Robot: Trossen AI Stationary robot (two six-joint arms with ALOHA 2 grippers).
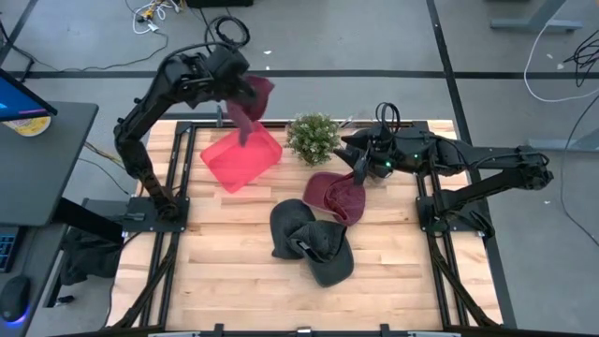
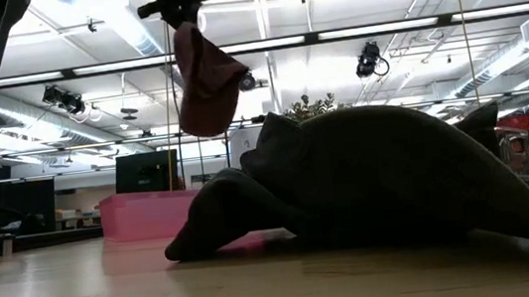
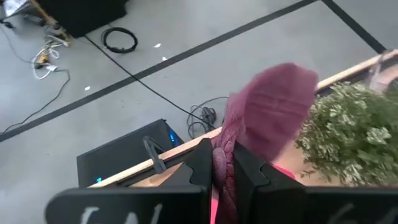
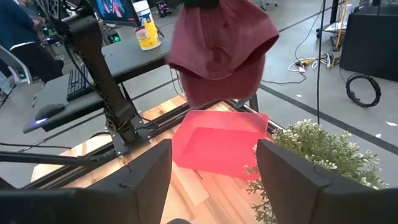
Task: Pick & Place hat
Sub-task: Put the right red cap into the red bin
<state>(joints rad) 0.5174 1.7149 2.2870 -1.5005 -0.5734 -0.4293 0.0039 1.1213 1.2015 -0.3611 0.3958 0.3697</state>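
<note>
**Red cap hangs over the pink bin**

The left gripper (image 3: 222,171) is pinched tight on a dark red cap (image 1: 251,101). The cap hangs in the air above the pink bin (image 1: 241,157). The right gripper (image 4: 211,165) has its fingers partly open and waits near a small green plant (image 1: 314,137). Another red cap (image 1: 335,195) and two dark grey caps (image 1: 309,241) lie on the wooden table (image 1: 225,271).

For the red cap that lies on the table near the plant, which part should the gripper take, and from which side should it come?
Probably its raised rim. The red cap lies open side up beside the plant, with dark caps against its near side. The right gripper, open, could come straight down at the edge nearest it and pinch the thin fabric.
</note>
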